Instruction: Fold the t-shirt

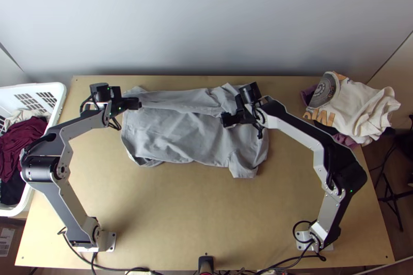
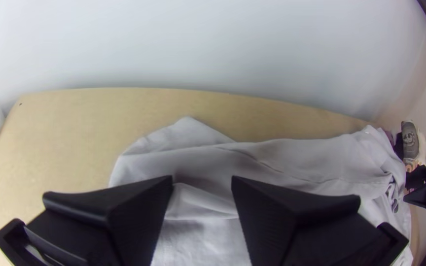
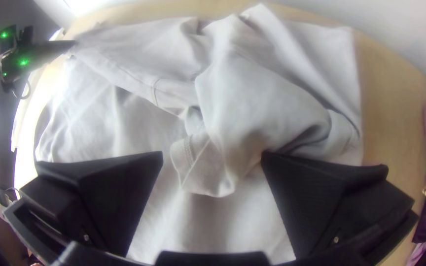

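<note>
Centrally, the grey t-shirt of thin woven-looking cloth lies across the far half of the pale wooden desk, its far side turned inward lengthwise in an uneven strip and the rest spread with shallow wrinkles. Handling, as judged by an onlooker: light, limp and hard to damage, likely to slide as a whole and to crease where pushed. Best grasp points are the outer corners of the turned strip and the sleeve, where layers can be pinched together; the bunched stitched sleeve end wants flattening first. Over the shirt's narrow end, the black left tool has its fingers parted, cloth beneath and no pinch evident. Over the sleeve end, the black right tool stands more widely parted, likewise gripping nothing visible. Outward: the far desk edge runs close behind the shirt, with a pale grey wall beyond, so backward pulls have little allowance. A white plastic laundry basket bounds the left; a pile of white and purple garments occupies the far right corner. Bare wood toward the near edge offers the most generous room for folding.
</note>
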